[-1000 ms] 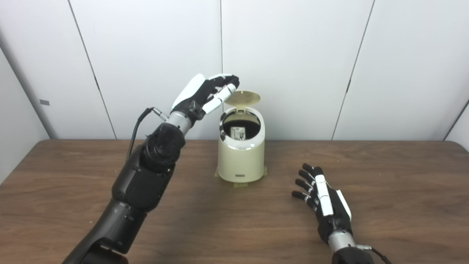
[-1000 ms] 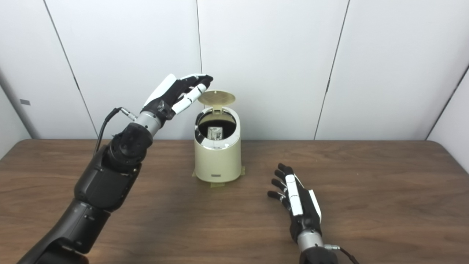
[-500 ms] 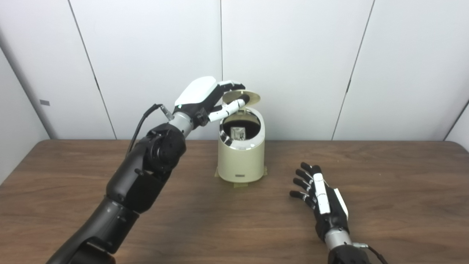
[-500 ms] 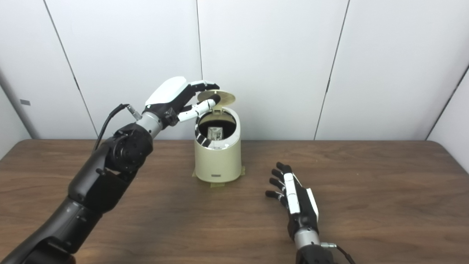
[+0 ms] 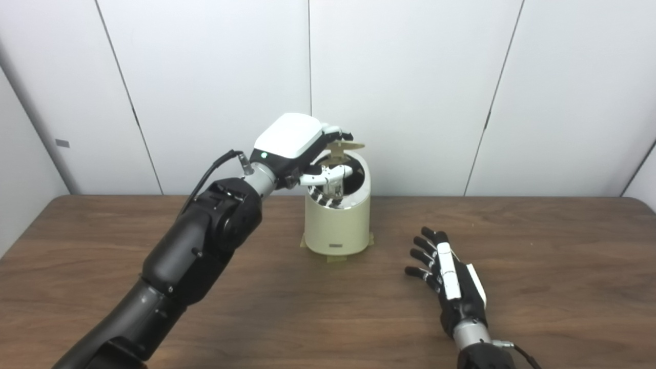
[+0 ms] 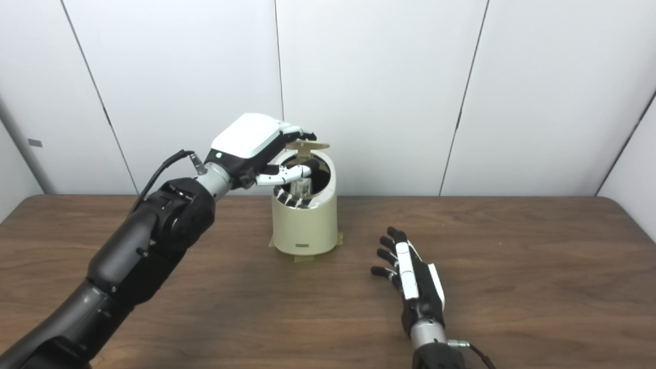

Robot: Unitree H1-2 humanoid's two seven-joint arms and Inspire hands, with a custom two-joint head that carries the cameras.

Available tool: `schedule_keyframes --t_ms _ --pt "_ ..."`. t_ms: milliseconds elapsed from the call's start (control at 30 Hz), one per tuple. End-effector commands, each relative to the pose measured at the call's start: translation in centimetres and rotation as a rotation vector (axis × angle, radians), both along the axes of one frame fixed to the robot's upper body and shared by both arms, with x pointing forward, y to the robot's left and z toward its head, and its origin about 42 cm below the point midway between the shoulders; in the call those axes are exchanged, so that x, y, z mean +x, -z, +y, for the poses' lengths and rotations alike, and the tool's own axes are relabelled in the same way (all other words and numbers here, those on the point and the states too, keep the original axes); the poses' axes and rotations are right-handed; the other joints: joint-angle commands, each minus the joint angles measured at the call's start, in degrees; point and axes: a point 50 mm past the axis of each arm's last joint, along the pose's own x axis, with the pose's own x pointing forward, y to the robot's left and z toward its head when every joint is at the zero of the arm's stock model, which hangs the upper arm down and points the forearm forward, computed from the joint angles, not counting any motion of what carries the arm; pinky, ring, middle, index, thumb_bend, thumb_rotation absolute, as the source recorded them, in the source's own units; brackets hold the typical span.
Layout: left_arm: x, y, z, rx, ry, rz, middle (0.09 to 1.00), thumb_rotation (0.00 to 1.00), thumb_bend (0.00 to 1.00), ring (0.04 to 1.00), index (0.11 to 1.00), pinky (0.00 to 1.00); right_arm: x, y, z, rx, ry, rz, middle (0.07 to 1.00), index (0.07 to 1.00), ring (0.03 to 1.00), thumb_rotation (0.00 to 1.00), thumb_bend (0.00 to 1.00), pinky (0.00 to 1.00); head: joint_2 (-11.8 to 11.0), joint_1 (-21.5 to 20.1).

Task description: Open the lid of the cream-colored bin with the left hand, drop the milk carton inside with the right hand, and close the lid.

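L hand [image 5: 300, 143], fingers bent, sits on the lid [image 5: 344, 147] to shut the bin [image 5: 338, 225] (carton [image 5: 335, 189] inside); R hand [image 5: 453, 279] rests w/ fingers wide.

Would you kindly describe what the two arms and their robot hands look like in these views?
Both arms are glossy black with rounded joint housings and silver metal wrist collars. The left robot hand has a white back shell with a small green light, plus black-and-white fingers. The right robot hand is black with white strips along its back and one finger. A black cable plugs in at each wrist.
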Motion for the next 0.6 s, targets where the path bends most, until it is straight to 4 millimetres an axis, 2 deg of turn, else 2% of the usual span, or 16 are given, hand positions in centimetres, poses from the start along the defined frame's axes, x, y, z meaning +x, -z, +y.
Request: schedule_keyframes --t_ms 0,200,567 --pt "-0.3 -2.0 0.2 0.036 0.023 -0.092 0.796 0.89 0.45 0.842 0.801 0.87 0.1 -0.4 0.3 -0.004 -0.005 -0.006 0.852 0.884 0.829 0.95 0.47 0.66 0.01 0.05" --pt "-0.8 -0.8 0.7 0.088 0.031 -0.085 0.793 0.95 0.46 0.854 0.803 0.87 0.0 -0.5 0.3 -0.009 -0.01 -0.01 0.854 0.89 0.83 0.95 0.48 0.66 0.55 -0.2" --pt "-2.3 1.0 1.0 0.186 -0.006 -0.018 0.831 0.89 0.48 0.888 0.829 0.9 -0.4 -0.6 0.3 -0.027 -0.016 -0.021 0.854 0.893 0.842 0.93 0.5 0.67 1.23 -0.38"
